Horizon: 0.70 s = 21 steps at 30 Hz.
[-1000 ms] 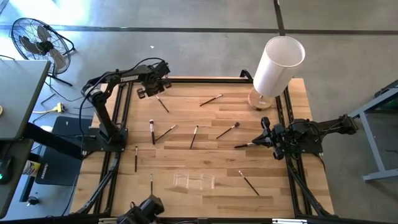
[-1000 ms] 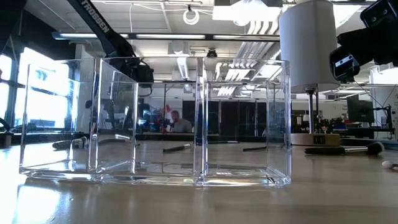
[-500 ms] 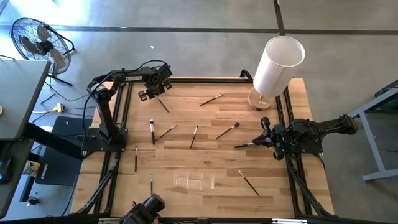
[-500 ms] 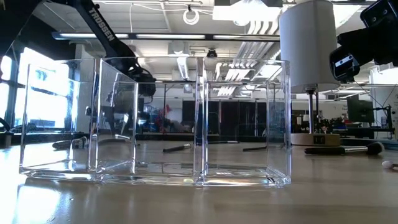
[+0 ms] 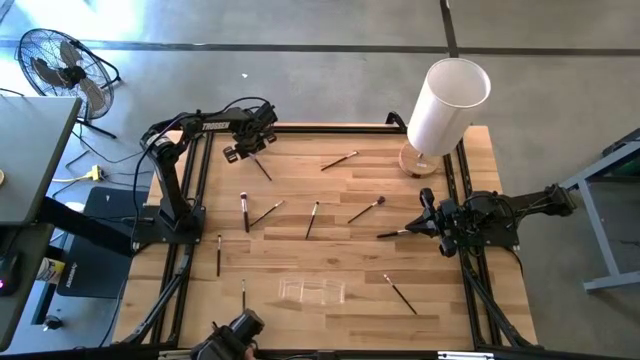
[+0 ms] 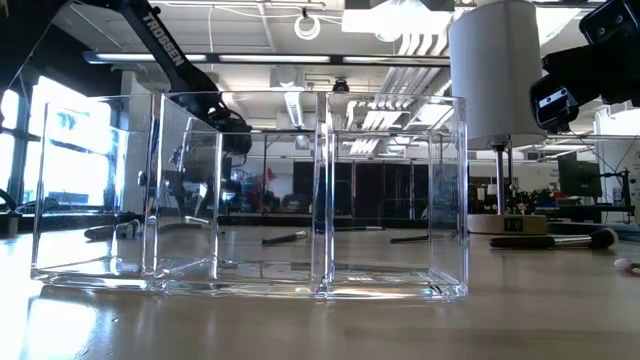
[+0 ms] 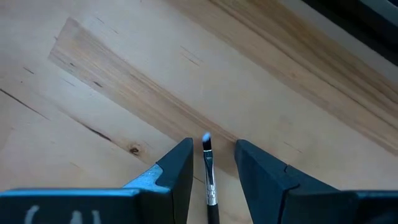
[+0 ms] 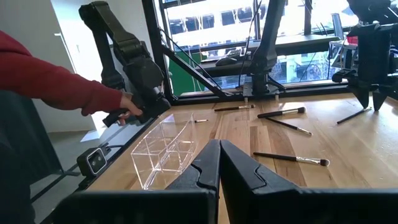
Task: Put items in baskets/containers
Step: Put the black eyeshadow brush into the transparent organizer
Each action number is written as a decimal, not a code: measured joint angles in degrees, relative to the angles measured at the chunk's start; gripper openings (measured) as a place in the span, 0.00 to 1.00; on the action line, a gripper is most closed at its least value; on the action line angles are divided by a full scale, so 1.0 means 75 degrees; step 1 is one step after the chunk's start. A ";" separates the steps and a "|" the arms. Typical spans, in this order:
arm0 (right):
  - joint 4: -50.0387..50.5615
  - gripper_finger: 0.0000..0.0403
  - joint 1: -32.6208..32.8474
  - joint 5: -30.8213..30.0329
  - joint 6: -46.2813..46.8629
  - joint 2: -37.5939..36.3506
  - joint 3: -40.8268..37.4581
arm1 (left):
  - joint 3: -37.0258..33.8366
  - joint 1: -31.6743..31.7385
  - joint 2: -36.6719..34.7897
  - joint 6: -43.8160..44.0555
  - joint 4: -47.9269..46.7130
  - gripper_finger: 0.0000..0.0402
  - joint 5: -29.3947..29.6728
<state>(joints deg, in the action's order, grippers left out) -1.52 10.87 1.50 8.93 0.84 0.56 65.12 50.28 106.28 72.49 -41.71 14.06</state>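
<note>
Several thin brushes lie flat and scattered on the wooden table (image 5: pixel 330 255). My left gripper (image 5: pixel 254 150) is near the table's far left corner, pointing down and open. In the left wrist view its two fingers stand on either side of the dark-handled brush (image 7: pixel 209 177), whose bristle tip (image 7: pixel 206 140) shows between them, with a gap on each side. The clear holder (image 5: pixel 312 291) stands near the near edge and fills the low view (image 6: pixel 320 97). My right gripper (image 5: pixel 422 222) waits shut at the right edge, beside another brush (image 5: pixel 395 233).
The tall white cylinder (image 5: pixel 445 105) on its round wooden base stands at the far right corner. A person's hand in a red sleeve (image 8: pixel 74 87) reaches to the camera mount at the table's near edge. Bare wood lies between the brushes and the holder (image 8: pixel 165 149).
My left gripper has come down a little over the brush near the far left corner, then held still. My right arm, the brushes and the holder have stayed in place.
</note>
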 joint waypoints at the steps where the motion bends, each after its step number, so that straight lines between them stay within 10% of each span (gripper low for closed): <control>1: 0.0000 0.01 0.0000 0.0000 0.0002 -0.0003 0.0000 | 0.0000 0.0000 0.0002 0.0000 0.0003 0.30 0.0002; 21: 0.0002 0.01 0.0003 0.0002 0.0001 0.0000 0.0000 | -0.0012 0.0000 0.0015 0.0003 0.0035 0.30 0.0172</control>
<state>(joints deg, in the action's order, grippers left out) -1.51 10.90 1.51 8.94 0.84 0.56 65.04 50.28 106.39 72.51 -41.45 15.35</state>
